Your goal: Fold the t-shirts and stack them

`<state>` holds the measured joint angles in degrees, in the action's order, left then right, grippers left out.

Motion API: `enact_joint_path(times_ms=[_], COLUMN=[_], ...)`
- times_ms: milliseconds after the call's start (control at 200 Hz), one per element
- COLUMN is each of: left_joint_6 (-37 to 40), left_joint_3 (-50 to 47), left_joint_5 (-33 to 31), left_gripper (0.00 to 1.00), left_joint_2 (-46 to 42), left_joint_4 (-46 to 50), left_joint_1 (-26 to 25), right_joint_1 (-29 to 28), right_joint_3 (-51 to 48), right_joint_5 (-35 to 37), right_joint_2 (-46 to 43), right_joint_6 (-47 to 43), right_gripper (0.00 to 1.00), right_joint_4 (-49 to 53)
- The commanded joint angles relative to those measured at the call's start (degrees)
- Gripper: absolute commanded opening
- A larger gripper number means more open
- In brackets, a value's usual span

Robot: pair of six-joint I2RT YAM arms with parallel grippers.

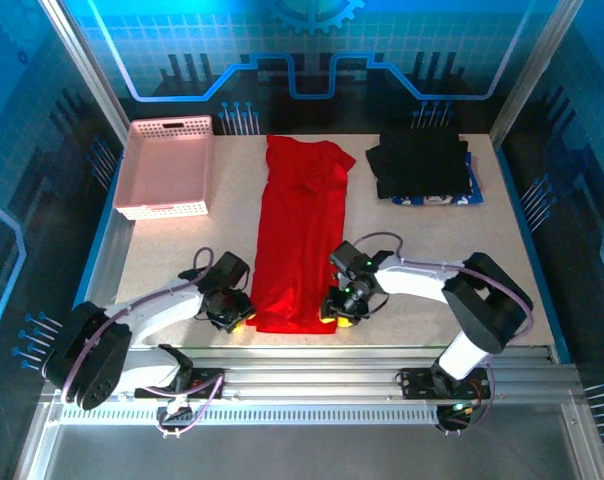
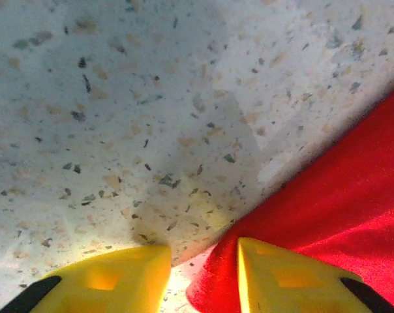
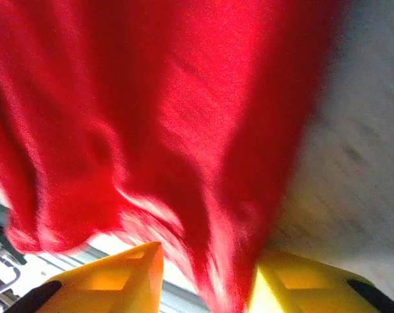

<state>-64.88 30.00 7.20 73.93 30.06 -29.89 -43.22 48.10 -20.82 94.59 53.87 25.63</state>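
The red t-shirt (image 1: pixel 302 235) lies as a long narrow strip down the middle of the table, collar end at the far side. My left gripper (image 1: pixel 237 318) is at its near left corner. In the left wrist view the yellow fingers (image 2: pixel 119 282) stand apart, and the red corner (image 2: pixel 213 287) lies in the gap of the left gripper (image 2: pixel 203 264), against the right finger. My right gripper (image 1: pixel 340 314) is at the near right corner. Its jaws straddle the blurred red hem (image 3: pixel 223 261), with a gap still showing in the right gripper (image 3: pixel 207 264). Black and navy folded shirts (image 1: pixel 422 165) sit at the back right.
A pink perforated basket (image 1: pixel 167 165) stands at the back left. The table's metal front rail (image 1: pixel 312 365) runs just nearer than both grippers. Bare speckled tabletop (image 1: pixel 182 245) lies either side of the red strip.
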Motion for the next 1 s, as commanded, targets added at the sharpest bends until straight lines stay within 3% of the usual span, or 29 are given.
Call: enact_joint_path(times_ms=[0, 120, 205, 435, 580, 720, 965, 995], left_joint_6=[-2.2, -3.2, -2.4, -0.6, -1.2, -1.7, -1.7, -1.8], left_joint_3=[-1.6, -1.3, -1.1, -3.7, -3.2, -1.4, -2.3, -3.1], left_joint_5=[12.5, 12.1, 11.3, 5.4, 5.3, 3.9, 3.9, 4.9], left_gripper=[0.25, 0.11, 0.00, 0.00, 0.00, 0.00, 0.00, 0.11], left_joint_2=[9.7, 10.6, 8.4, -6.1, -11.3, -14.1, -19.3, -19.3], left_joint_4=[-39.6, -40.8, -37.0, -22.7, -19.6, -16.3, -8.6, -8.4], left_joint_1=[-4.9, -5.0, -5.1, -5.3, -7.1, -10.3, -10.5, -10.7], right_joint_1=[-0.6, -0.4, -0.3, -1.2, -3.7, -4.5, -2.5, -2.3], right_joint_3=[5.0, 6.2, 6.1, -2.7, -6.1, -5.2, -3.6, -4.0], right_joint_5=[-0.2, 0.0, 1.2, 2.0, 2.7, 3.4, 3.0, 2.7], right_joint_2=[3.3, 3.1, 0.8, -9.9, -15.2, -17.3, -17.5, -17.2], right_joint_6=[-3.0, -4.3, -5.5, -3.7, -1.7, -0.8, -1.7, -1.6], right_gripper=[0.29, 0.09, 0.03, 0.00, 0.00, 0.00, 0.00, 0.00], right_joint_4=[-8.1, -3.8, 0.8, 6.2, 8.1, 9.9, 11.6, 11.0])
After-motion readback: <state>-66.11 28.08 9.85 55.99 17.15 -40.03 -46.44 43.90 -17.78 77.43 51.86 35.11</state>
